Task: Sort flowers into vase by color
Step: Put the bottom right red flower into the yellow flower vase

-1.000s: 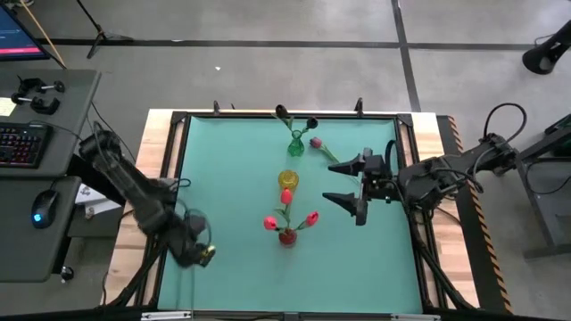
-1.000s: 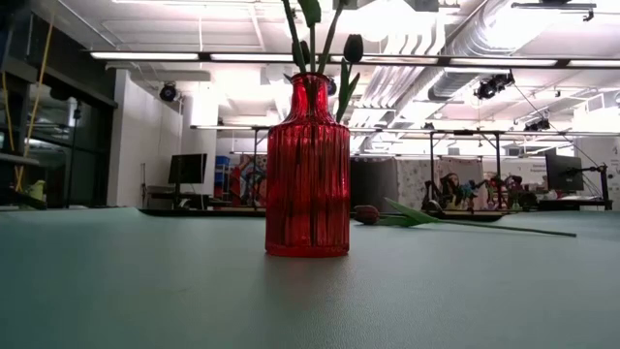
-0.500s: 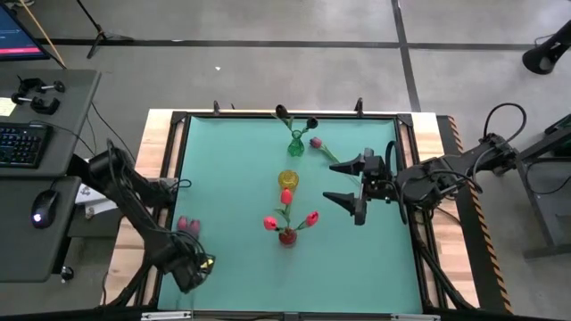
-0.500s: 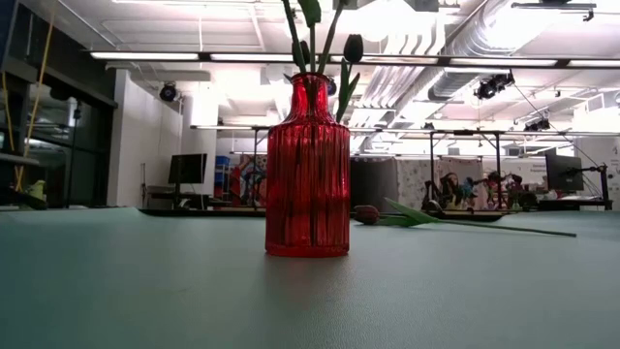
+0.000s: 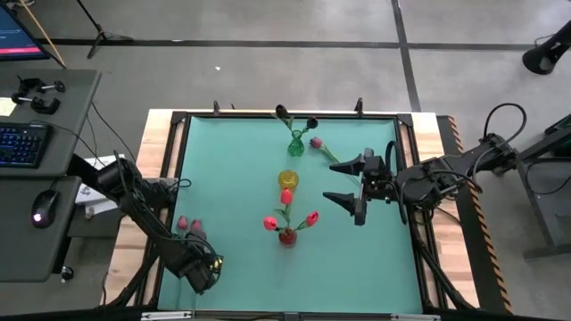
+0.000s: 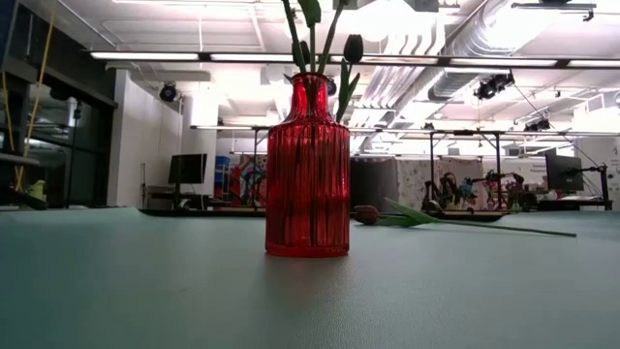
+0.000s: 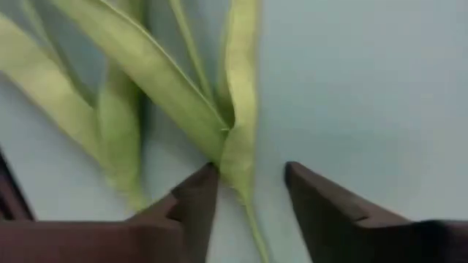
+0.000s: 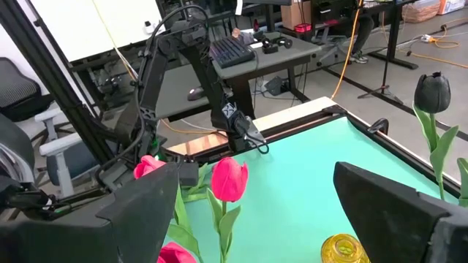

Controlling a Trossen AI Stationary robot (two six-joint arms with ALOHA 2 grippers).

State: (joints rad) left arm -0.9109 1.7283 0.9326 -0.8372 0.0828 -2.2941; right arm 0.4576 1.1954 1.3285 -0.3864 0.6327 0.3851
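Two pink tulips (image 5: pixel 189 225) lie near the table's left near corner, heads toward the far edge. My left gripper (image 5: pixel 203 270) is low over their stems. In the left wrist view it (image 7: pixel 248 183) is open, with a thin green stem (image 7: pixel 238 164) and the leaf bases between its fingers. My right gripper (image 5: pixel 346 183) hangs open right of the vases, touching nothing. The red vase (image 5: pixel 287 236) holds three red tulips (image 5: pixel 286 196). The green vase (image 5: pixel 295 143) holds dark maroon tulips (image 5: pixel 311 123). The yellow vase (image 5: pixel 288 179) stands between them. One pink tulip (image 5: pixel 315 142) lies flat beside the green vase. My left gripper comes down from above with one finger (image 7: pixel 194 193) on each side of a pink tulip's stem (image 7: pixel 241 175), where the leaves meet it. Whether the fingers touch it I cannot tell. The tulip lies flat on the table.
The three vases stand in a line down the table's middle. The low view shows the red vase (image 6: pixel 308 165) close up, with the lying tulip (image 6: pixel 366 214) behind it. A black frame (image 5: pixel 169 178) rims the teal mat. A desk with a keyboard (image 5: pixel 20 143) stands left of the table.
My left gripper has moved toward the table's near edge and a little right, along the stems. It has uncovered the two pink heads, which lie still. My right arm has kept still.
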